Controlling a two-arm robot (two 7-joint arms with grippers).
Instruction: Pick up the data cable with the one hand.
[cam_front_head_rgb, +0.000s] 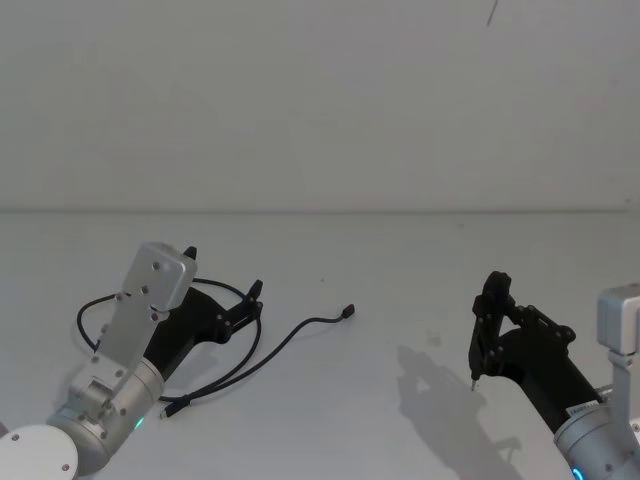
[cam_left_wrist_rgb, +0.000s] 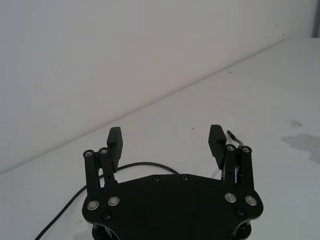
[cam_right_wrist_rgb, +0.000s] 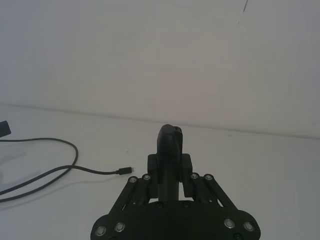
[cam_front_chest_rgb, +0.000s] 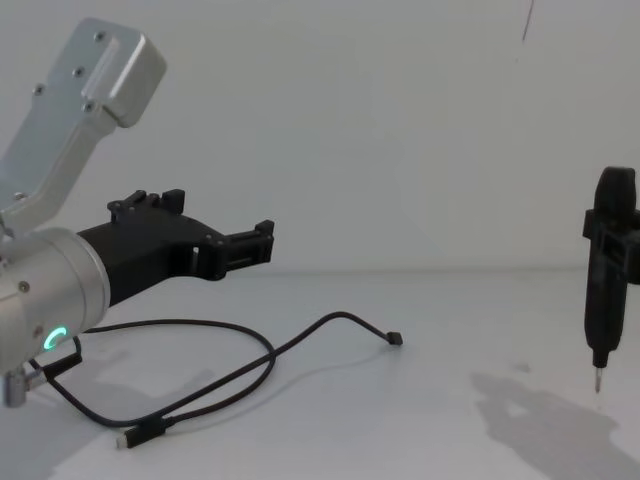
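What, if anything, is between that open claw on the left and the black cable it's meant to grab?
Nothing visible. The left gripper hangs open above the data cable, with only air and bare table between them. The right gripper sits far off to the right.

I count one cable (cam_front_head_rgb: 305, 324) on one table (cam_front_head_rgb: 330, 430). It has two plugs, a far plug (cam_front_head_rgb: 349, 312) and a near plug (cam_front_head_rgb: 172, 408). Two grippers: left gripper (cam_left_wrist_rgb: 166, 136), right gripper (cam_right_wrist_rgb: 170, 134).

The left end effector (cam_left_wrist_rgb: 167, 142) is flat black plates dotted with silver screws (cam_left_wrist_rgb: 114, 201), its thick silver arm (cam_front_chest_rgb: 45, 290) ringed green. The right end effector (cam_right_wrist_rgb: 170, 137) is narrow and black
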